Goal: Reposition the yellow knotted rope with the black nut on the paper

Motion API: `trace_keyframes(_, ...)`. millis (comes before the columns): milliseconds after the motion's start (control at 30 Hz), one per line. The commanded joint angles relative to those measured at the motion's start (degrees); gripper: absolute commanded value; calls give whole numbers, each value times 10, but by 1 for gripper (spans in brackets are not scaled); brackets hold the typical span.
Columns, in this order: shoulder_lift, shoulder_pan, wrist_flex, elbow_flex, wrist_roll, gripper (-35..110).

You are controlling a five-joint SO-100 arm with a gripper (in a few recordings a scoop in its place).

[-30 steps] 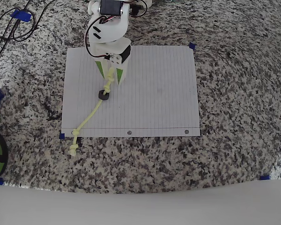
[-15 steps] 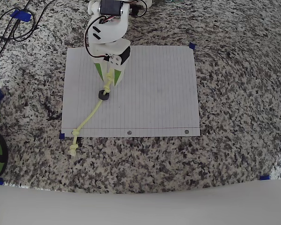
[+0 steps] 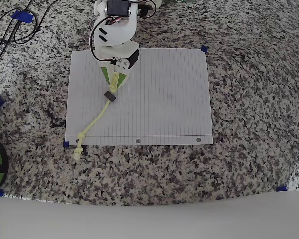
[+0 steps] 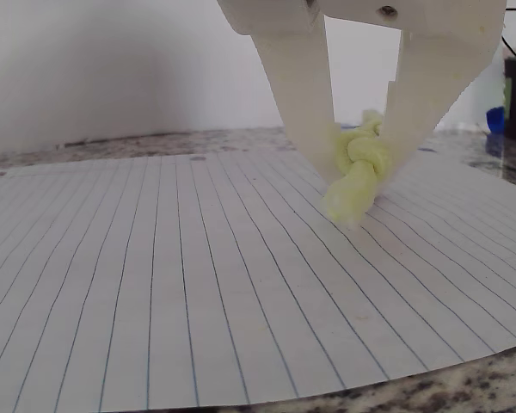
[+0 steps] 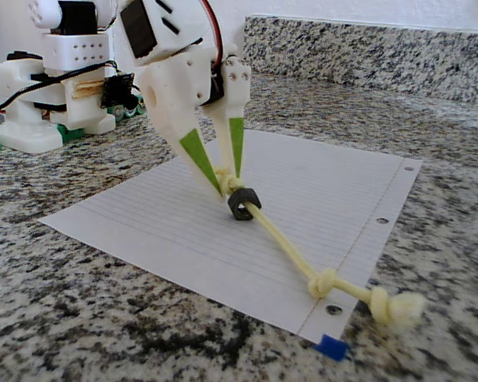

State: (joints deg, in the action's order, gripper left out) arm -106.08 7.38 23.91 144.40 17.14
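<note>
I'm looking down from the overhead view and my gripper is pinching the top knot of the yellow knotted rope, fingers closed on it over the upper left part of the paper. In the wrist view I'm seeing that knot squeezed between the two white fingers, its frayed end hanging just over the lined sheet. The black nut is sitting threaded on the rope right below the fingertips, and in the fixed view it is looking raised off the sheet, the rope slanting down from it toward the paper's corner. The rope is running diagonally across the paper toward its lower left corner in the overhead view, where a knot is lying at the paper's edge and the tail knot is resting off the sheet on the granite countertop. A blue tape marker is sitting at that corner.
</note>
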Motion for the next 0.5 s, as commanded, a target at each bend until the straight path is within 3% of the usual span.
trace_keyframes(0, -40, 0, 6, -13, 3, 0)
trace_keyframes(33, -40, -2, 6, -13, 3, 0)
trace_keyframes(133, -35, -4, 6, -11, 1, 36)
trace_keyframes(200, -33, -6, 8, -9, -5, 52)
trace_keyframes(333, -41, -7, 15, -2, -8, 54)
trace_keyframes(467, -73, -7, 31, 16, -8, 46)
